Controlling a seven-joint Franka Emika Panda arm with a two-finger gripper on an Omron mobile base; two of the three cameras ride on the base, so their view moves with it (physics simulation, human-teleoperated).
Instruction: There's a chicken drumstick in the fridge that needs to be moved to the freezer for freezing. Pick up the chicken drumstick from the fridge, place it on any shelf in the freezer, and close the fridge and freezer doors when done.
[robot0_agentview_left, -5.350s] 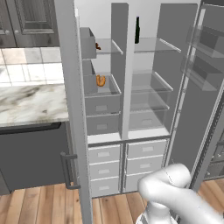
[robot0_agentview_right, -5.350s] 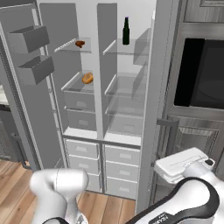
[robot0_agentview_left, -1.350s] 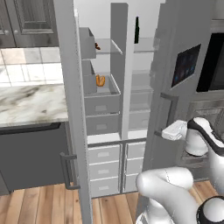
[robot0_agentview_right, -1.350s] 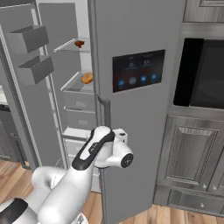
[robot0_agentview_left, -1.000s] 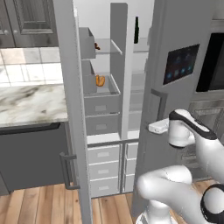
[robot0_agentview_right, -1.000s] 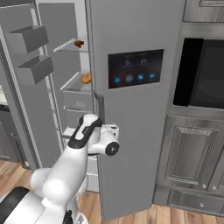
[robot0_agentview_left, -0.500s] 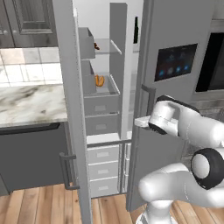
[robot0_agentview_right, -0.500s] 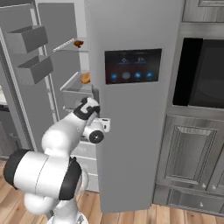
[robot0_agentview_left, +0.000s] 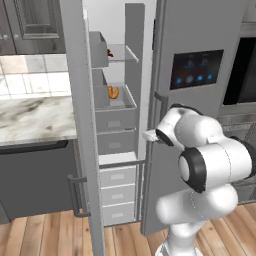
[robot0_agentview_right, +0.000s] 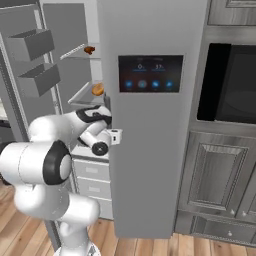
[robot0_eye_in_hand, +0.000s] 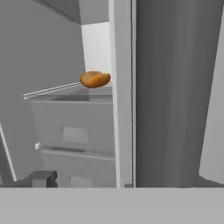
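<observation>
Nearest to us, at the centre of the left base view, the gripper (robot0_agentview_left: 150, 135) sits against the free edge of the fridge door (robot0_agentview_left: 200, 130). We take the fingers to be spread wide with nothing between them. One dark tip (robot0_eye_in_hand: 41, 178) shows at the lower left of the hand view, with no object near it. We judge the hand is set there to press the door home, not to grasp anything.

The door, with its dark panel (robot0_agentview_right: 150, 73) of blue icons, covers the fridge compartment and looks all but shut.

To the left, the plain freezer door (robot0_agentview_left: 80, 125) stands wide open, so that compartment remains to be closed.

Deeper in, a golden-orange food item (robot0_eye_in_hand: 95, 79) rests on a middle shelf. It isn't our target.

Farthest back, at the upper centre of the left base view, the chicken drumstick (robot0_agentview_left: 109, 52) lies on the top clear shelf (robot0_agentview_left: 122, 59) of the freezer. The transfer seems done.
</observation>
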